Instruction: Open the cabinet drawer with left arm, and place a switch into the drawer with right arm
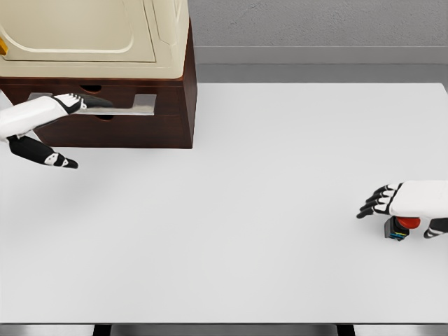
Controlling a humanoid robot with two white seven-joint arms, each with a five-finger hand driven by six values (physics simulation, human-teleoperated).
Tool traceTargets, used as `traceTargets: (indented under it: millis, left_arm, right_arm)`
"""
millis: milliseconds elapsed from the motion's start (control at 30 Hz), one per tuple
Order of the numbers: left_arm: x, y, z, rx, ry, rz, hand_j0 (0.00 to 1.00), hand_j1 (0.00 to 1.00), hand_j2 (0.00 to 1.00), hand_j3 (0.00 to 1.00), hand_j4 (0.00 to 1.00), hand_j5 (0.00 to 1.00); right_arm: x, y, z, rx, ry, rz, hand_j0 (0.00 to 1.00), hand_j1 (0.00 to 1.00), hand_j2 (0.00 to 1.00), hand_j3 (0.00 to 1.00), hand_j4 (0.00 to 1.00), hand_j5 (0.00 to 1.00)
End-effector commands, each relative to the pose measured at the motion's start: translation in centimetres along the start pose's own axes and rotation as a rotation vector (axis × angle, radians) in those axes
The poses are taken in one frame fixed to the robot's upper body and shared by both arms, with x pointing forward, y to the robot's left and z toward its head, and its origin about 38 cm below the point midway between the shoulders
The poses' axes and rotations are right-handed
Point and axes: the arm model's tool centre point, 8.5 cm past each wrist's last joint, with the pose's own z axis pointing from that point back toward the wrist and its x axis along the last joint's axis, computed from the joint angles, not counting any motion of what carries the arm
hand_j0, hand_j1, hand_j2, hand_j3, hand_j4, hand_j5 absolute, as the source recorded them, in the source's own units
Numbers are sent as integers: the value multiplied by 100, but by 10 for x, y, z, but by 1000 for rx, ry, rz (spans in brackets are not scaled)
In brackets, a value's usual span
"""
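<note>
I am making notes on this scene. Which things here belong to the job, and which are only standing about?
For the job:
- dark brown wooden cabinet with its metal-handled drawer
- small black switch with red button
- left hand, at the drawer
- right hand, over the switch

Only standing about:
- cream appliance on the cabinet
- white table

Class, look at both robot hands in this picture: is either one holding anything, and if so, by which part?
Neither shows a confirmed hold. The left hand reaches at the drawer front; a grip cannot be told. The right hand hovers over the switch, fingers spread, not closed on it.
</note>
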Motion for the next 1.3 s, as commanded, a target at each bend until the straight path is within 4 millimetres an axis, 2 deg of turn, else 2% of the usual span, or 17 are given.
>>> traceTargets:
  millis: [0, 167, 333, 567, 867, 1033, 1133, 1267]
  left_arm:
    - [-4, 0, 1, 10, 12, 11, 100, 100, 100, 100, 100, 100]
    - [-9, 2, 4, 23, 25, 25, 100, 100, 100, 100, 100, 100]
    - [-11, 2, 2, 33, 26, 36, 100, 100, 100, 100, 100, 100]
    - [-13, -3, -7, 35, 13, 50, 100, 100, 100, 100, 100, 100]
    - [-25, -6, -3, 41, 48, 62, 100, 100, 100, 100, 100, 100]
    - [-29, -6, 0, 45, 65, 63, 100, 100, 100, 100, 100, 100]
    - [-30, -11, -8, 44, 51, 78, 100, 100, 100, 100, 100, 100]
    - [-30, -12, -11, 47, 46, 81, 100, 100, 100, 100, 100, 100]
  right_arm:
    - [1, -1, -2, -5, -6, -4, 100, 100, 100, 100, 100, 100]
    - [1, 0, -3, -3, -8, -7, 97, 97, 97, 97, 97, 97]
    - [1, 0, -4, 1, -8, -5, 76, 76, 76, 76, 76, 76]
    - [1, 1, -4, 6, -6, 0, 62, 62, 62, 62, 62, 62]
    - [2, -1, -6, 1, -13, 2, 57, 57, 57, 57, 57, 57]
    - [0, -9, -2, -27, -3, 10, 57, 57, 57, 57, 57, 57]
    - [-1, -20, 3, -74, -3, 3, 57, 57, 57, 57, 57, 57]
    - [0, -22, 1, -83, -11, -1, 55, 55, 55, 55, 55, 55]
